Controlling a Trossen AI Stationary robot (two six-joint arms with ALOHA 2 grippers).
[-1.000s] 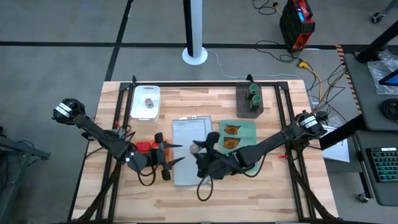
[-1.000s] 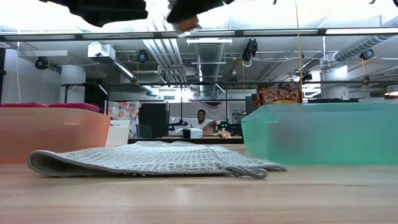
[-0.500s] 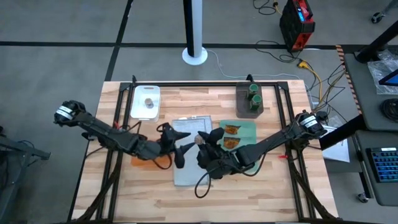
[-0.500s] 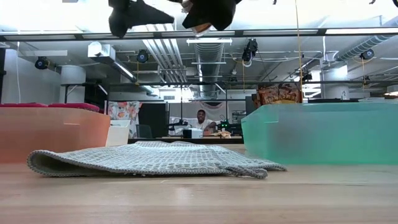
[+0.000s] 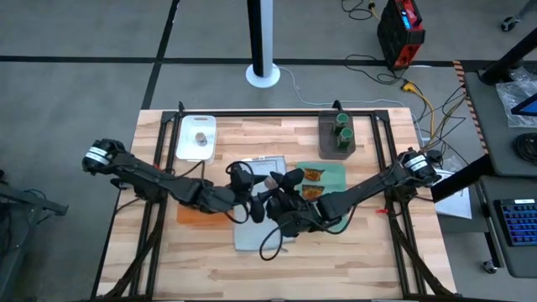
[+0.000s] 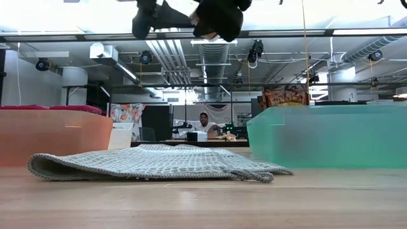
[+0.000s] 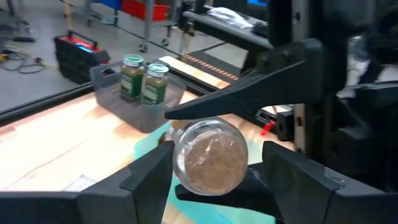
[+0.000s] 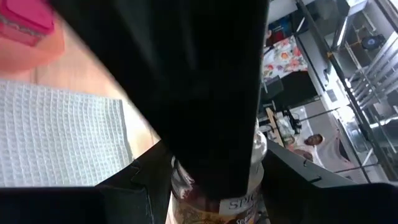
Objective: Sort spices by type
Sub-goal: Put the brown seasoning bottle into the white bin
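A clear greyish shaker with brown spice hangs in the air over the grey cloth, held in my right gripper. Its round bottom faces my left gripper. That gripper is open, with a finger on either side of the shaker's bottom end; I cannot tell whether they touch it. In the low view both grippers show at the top edge, left and right. The second shaker stands in the white bin. Two red boxes rest in the orange bin. My right gripper pinches the shaker's glass body between its two fingers, one above and one below as the left wrist view shows it. It comes in from the table's right. The shaker is lifted clear and lies roughly level, with its bottom toward the left arm.
Two green-topped jars stand in the dark grey bin at the far right. Two shiny packets lie in the green bin. The orange bin stands under the left arm. A person sits far behind the table.
My left gripper has swung from over the orange bin toward the table's right, up to the shaker, and has stayed open. My right gripper has shifted the shaker slightly toward the far edge and turned its bottom toward the left gripper.
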